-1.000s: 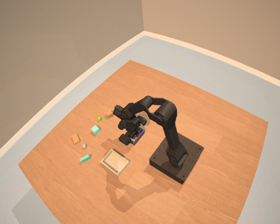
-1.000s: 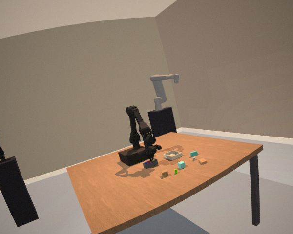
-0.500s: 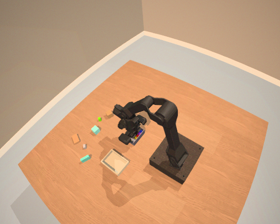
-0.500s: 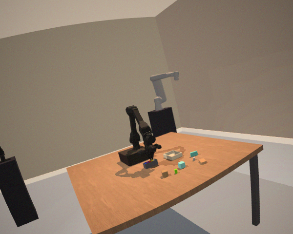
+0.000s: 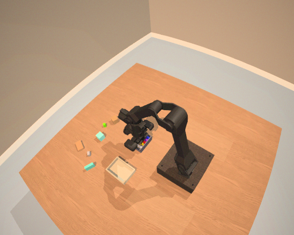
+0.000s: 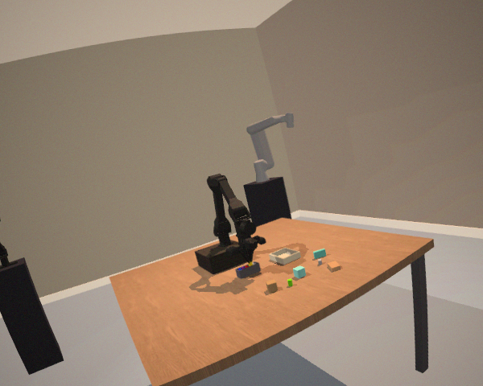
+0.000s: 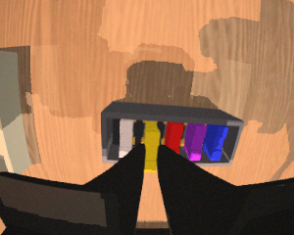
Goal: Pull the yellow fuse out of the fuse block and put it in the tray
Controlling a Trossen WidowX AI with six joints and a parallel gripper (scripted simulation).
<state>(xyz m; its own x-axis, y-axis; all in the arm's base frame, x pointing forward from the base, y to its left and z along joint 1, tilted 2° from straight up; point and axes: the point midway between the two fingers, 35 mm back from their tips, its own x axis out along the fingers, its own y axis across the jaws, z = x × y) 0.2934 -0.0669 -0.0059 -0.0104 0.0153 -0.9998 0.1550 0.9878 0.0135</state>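
Claw (image 7: pixel 151 157) clenched on the yellow fuse (image 7: pixel 151 140), which sits in the fuse block (image 7: pixel 171 117) between the white fuse (image 7: pixel 125 137) and red fuse (image 7: pixel 173 136); the extraction step is in hand; next comes a straight vertical lift clear of its neighbours, then a carry across the counter (image 5: pixel 205 131) to the tray (image 5: pixel 120 169).

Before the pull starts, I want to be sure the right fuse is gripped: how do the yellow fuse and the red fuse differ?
The yellow fuse sits between the tool's fingers, clamped; the red fuse beside it stands free, untouched. The yellow fuse shows between the fingers down to its near end, while the red fuse's near end is partly hidden by the right finger. Both stand upright in the fuse block, next to each other in the same row.
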